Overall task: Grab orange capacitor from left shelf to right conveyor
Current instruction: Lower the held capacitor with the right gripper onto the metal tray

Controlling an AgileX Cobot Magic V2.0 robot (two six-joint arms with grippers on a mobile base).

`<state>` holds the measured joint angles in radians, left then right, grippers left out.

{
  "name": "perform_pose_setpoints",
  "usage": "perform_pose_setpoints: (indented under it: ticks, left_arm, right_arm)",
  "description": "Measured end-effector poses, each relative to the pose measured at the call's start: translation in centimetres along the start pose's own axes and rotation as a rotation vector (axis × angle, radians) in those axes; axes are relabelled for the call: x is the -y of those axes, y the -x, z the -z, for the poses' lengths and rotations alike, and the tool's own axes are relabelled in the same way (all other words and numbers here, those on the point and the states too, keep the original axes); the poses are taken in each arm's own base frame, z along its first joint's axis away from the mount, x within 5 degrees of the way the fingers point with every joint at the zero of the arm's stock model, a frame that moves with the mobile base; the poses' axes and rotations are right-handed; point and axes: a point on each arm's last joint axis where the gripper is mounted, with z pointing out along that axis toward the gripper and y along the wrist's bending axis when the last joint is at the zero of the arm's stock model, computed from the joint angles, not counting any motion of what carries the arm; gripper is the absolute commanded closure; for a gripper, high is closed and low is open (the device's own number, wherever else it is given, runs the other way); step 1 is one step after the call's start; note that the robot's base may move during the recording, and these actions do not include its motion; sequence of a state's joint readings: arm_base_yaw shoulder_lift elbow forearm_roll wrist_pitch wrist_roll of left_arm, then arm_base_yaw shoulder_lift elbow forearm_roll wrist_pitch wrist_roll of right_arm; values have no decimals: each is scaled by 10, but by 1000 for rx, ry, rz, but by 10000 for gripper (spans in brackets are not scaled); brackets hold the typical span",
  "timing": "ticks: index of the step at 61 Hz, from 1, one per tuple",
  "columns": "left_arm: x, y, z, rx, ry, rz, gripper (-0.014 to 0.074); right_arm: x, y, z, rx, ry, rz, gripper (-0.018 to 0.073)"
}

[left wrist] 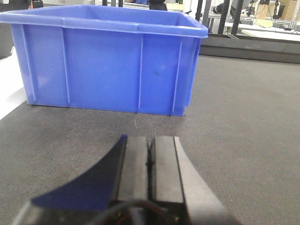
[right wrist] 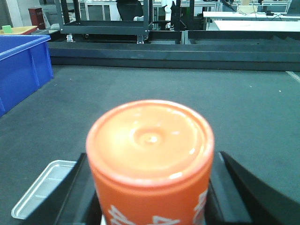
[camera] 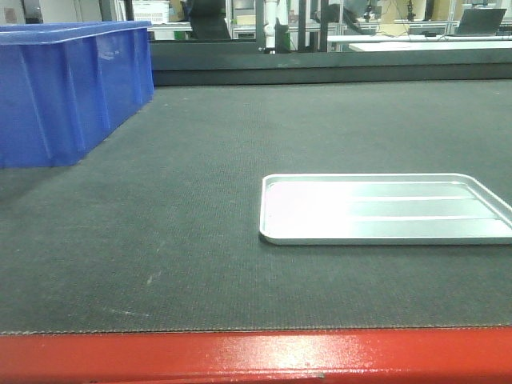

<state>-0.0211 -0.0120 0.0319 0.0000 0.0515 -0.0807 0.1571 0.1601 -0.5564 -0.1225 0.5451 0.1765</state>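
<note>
Right gripper [right wrist: 152,208] is clamped on the orange capacitor [right wrist: 150,140], filling the lower centre of its wrist view above the right conveyor [right wrist: 243,108]. The step looks like carrying, set-down pending; next it should lower the can onto bare belt and part its jaws. Left gripper [left wrist: 150,161] is pressed together, empty, facing a blue bin [left wrist: 108,65]. Only the front view shows the whole silver tray [camera: 384,210], but no capacitor.
</note>
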Motion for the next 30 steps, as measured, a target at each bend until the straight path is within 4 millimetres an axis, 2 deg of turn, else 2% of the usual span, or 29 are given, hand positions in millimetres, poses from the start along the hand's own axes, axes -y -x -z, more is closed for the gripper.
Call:
perform_pose_setpoints:
  ticks: [19,24,30]
  left_arm:
    - [0,0,0,0,0,0,701]
    - [0,0,0,0,0,0,701]
    - [0,0,0,0,0,0,701]
  right_arm:
    - [0,0,-1,-2,2,-3,445]
    - [-2,4,-9,-25,11,-18,445]
    - [-6,15,-28,-82,32,-49,445]
